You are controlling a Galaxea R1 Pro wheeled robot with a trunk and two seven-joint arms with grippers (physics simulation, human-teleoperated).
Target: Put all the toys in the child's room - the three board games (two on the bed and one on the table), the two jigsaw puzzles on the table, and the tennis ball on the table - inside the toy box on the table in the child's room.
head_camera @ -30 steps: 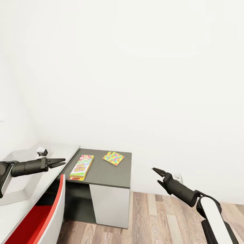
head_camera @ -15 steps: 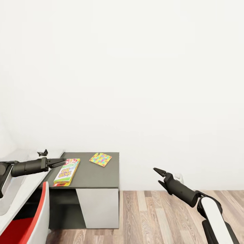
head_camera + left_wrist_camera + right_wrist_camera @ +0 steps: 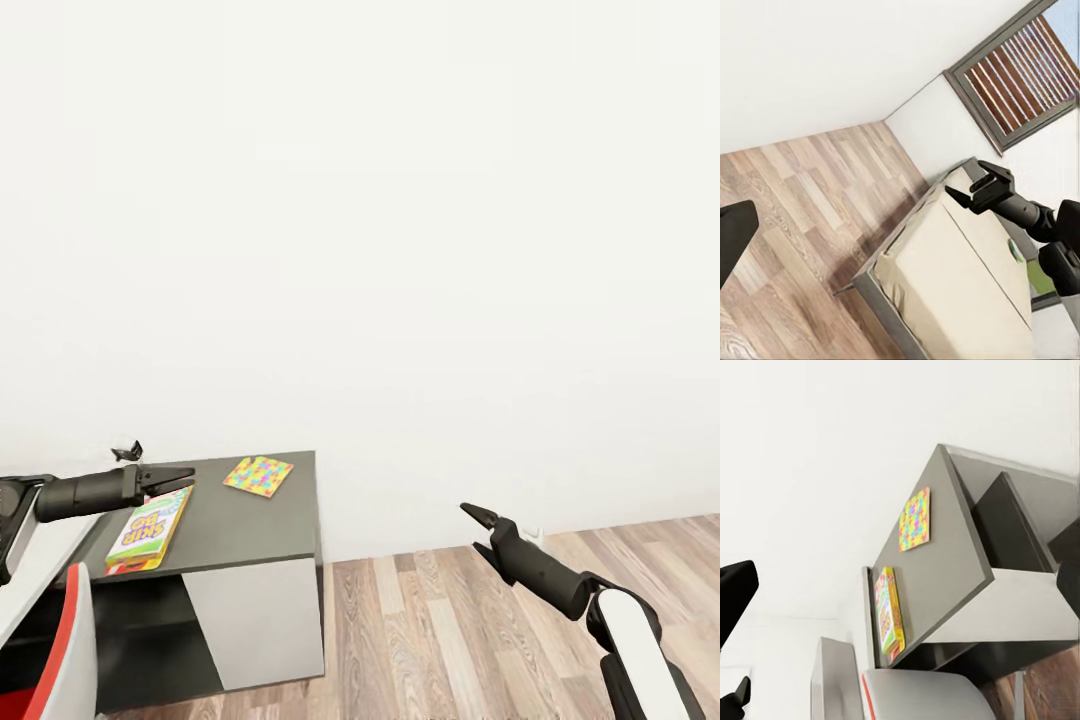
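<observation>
The SKIP-BO board game (image 3: pixel 148 527) lies on the table's dark-grey wing (image 3: pixel 255 525), with one jigsaw puzzle (image 3: pixel 258 476) further back on the wing. The right wrist view shows the same game (image 3: pixel 889 611) and puzzle (image 3: pixel 915 519). My left gripper (image 3: pixel 188 477) hovers open and empty just above the game's far end. Out over the floor, to the right of the table, my right gripper (image 3: pixel 474 527) is open and empty too. The bed (image 3: pixel 952 292) appears in the left wrist view, with the right gripper (image 3: pixel 967 184) in front of it. The toy box and tennis ball are out of view.
A red-and-white chair (image 3: pixel 62 655) stands at the lower left, beside the desk's light-grey top (image 3: pixel 35 565). A white wall runs behind, and wood-plank floor (image 3: pixel 450 620) spreads to the right. A window with slatted blinds (image 3: pixel 1020 75) is near the bed.
The whole head view has swung right, so the desk and chair sit further left in the picture. Both arms keep the same pose and both grippers stay empty.
</observation>
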